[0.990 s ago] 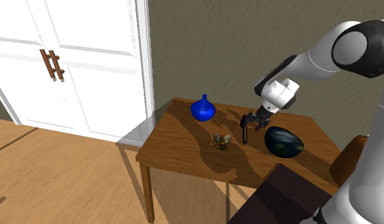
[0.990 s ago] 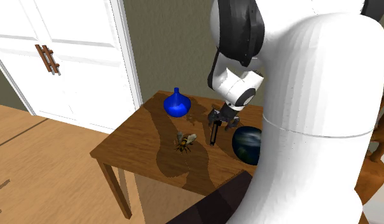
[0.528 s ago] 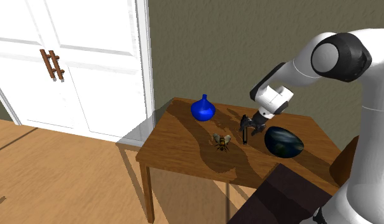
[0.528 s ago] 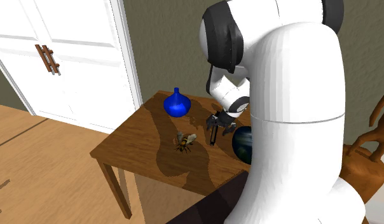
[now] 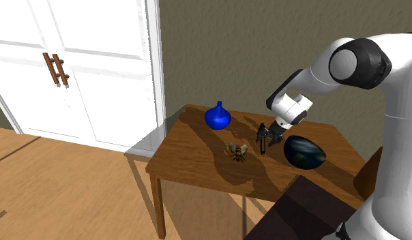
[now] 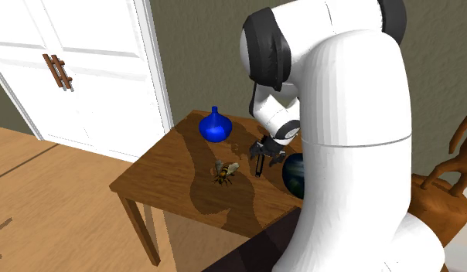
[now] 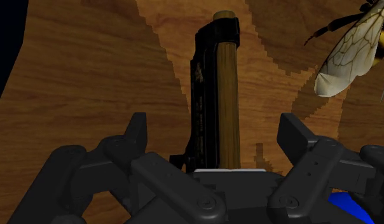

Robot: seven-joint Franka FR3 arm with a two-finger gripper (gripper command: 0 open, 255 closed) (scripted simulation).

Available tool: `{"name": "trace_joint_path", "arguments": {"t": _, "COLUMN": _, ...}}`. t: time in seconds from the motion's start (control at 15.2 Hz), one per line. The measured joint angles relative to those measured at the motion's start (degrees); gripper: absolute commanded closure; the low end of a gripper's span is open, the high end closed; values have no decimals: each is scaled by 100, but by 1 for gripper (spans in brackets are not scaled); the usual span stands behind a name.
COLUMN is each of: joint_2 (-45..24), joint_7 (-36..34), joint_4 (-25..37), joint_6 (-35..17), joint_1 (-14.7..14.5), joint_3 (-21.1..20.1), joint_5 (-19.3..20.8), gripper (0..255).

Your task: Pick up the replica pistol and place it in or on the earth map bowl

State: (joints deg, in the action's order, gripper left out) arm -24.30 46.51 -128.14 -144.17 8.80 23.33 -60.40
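The hand (image 7: pixel 214 130) is low over the wooden worktop (image 5: pixel 191 160) with its two black fingers (image 7: pixel 137 130) spread wide. The replica pistol (image 7: pixel 216 95) lies between them. There is a clear gap to each finger and neither touches the pistol, so nothing is held.

The pistol lies flat on the worktop. It is a long black body with a brown strip along one side and a brass-coloured tip at the end farthest from the hand. In the shoulder view the pistol (image 5: pixel 263 144) is directly under the hand (image 5: pixel 265 133). In the second exterior view the hand (image 6: pixel 261 153) is likewise right over the pistol (image 6: pixel 259 165).

The earth map bowl (image 5: pixel 305 151) is a dark globe-patterned bowl that sits on the worktop just beside the hand, on the arm's side, apart from the pistol. In the second exterior view the bowl (image 6: pixel 294 176) is partly hidden behind the white arm.

A bee figure (image 7: pixel 349 51) with pale veined wings and a yellow-and-black body lies on the worktop. It is near the hand, out beyond the pistol's tip and to one side. In the shoulder view the bee figure (image 5: pixel 238 151) is on the side of the hand away from the bowl.

A blue vase (image 5: pixel 217 116) with a narrow neck stands upright farther from the hand than the bee, toward the wall. Well beyond the worktop are white double doors (image 5: pixel 82 61) with brown handles.
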Motion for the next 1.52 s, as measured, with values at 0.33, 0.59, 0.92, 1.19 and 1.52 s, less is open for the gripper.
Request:
{"name": "trace_joint_path", "arguments": {"t": 0.33, "joint_2": 1, "joint_7": -1, "joint_4": 0, "joint_6": 1, "joint_1": 0, "joint_3": 0, "joint_5": 0, "gripper": 255}}
{"name": "trace_joint_path", "arguments": {"t": 0.59, "joint_2": 1, "joint_7": -2, "joint_4": 0, "joint_6": 1, "joint_1": 0, "joint_3": 1, "joint_5": 0, "gripper": 255}}
{"name": "trace_joint_path", "arguments": {"t": 0.92, "joint_2": 165, "joint_7": -130, "joint_4": -75, "joint_6": 38, "joint_1": -52, "joint_3": 79, "joint_5": 160, "gripper": 255}}
{"name": "trace_joint_path", "arguments": {"t": 1.19, "joint_2": 423, "joint_7": -418, "joint_4": -124, "joint_6": 137, "joint_1": -147, "joint_3": 215, "joint_5": 482, "gripper": 255}}
{"name": "trace_joint_path", "arguments": {"t": 1.52, "joint_2": 810, "joint_7": -838, "joint_4": -202, "joint_6": 273, "joint_1": -284, "joint_3": 397, "joint_5": 949, "gripper": 255}}
